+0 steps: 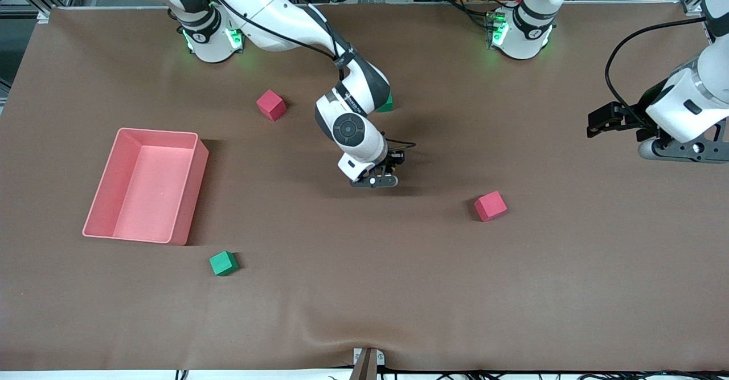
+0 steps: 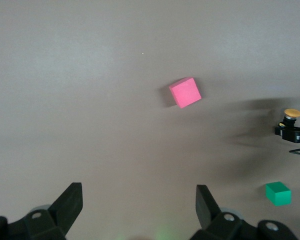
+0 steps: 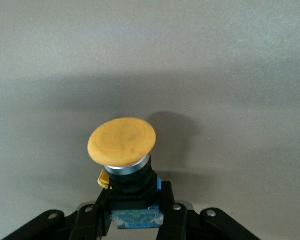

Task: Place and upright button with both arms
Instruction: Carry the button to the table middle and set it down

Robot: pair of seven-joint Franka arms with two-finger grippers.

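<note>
Orange-capped button (image 3: 122,141) in right tool (image 3: 132,212), no legible writing

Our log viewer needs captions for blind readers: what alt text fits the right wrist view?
The right end effector grips the button by its black body, round orange cap pointing up toward the camera, above the bare brown table, where the cap casts a shadow.
</note>
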